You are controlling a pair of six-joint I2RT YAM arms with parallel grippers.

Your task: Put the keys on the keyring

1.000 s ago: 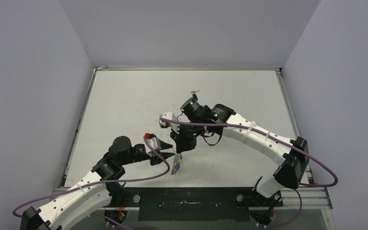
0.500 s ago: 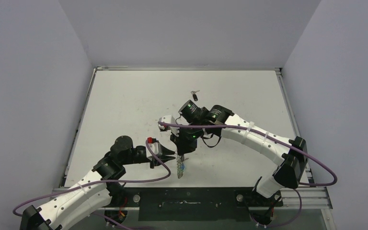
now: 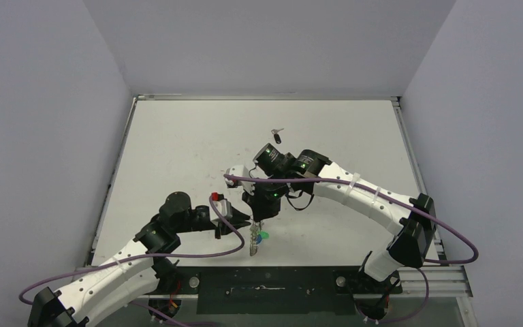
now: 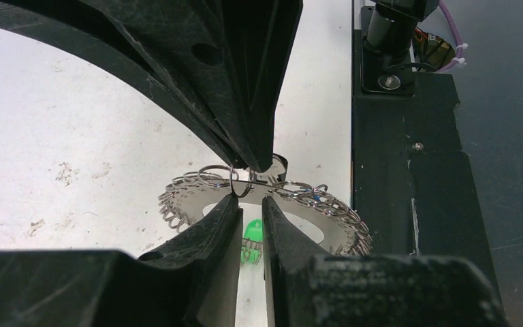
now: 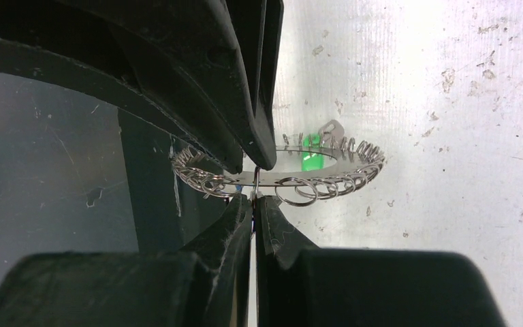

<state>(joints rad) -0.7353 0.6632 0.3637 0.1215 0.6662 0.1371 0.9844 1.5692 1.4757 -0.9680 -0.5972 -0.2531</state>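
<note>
Pale grey walls box in a scuffed white tabletop [image 3: 177, 150], and most of the job looks done.

The keyring [image 4: 306, 214], a big silvery metal disc with a hollow middle and a rim crowded with small wire loops, is held up off the table close to the near edge. The right claw [image 5: 254, 200] comes down on it from above and is clamped tight on its rim. The left claw [image 4: 250, 199] reaches in from the left with its jaws a narrow slit apart at the same stretch of rim. I cannot tell whether they pinch a loop or only straddle it.

One tiny silver key with a black plastic head [image 3: 277, 134] lies loose on the table, well apart from the ring on the far side, so it has yet to be threaded. The second black-headed key I cannot find.

A green-headed key [image 5: 308, 161] shows through the ring's hollow, right where the claws work. The white right arm [image 3: 354, 187] and its purple cable [image 3: 299, 179] lie between ring and loose key. A black rail [image 3: 272, 286] runs just near of the ring.
</note>
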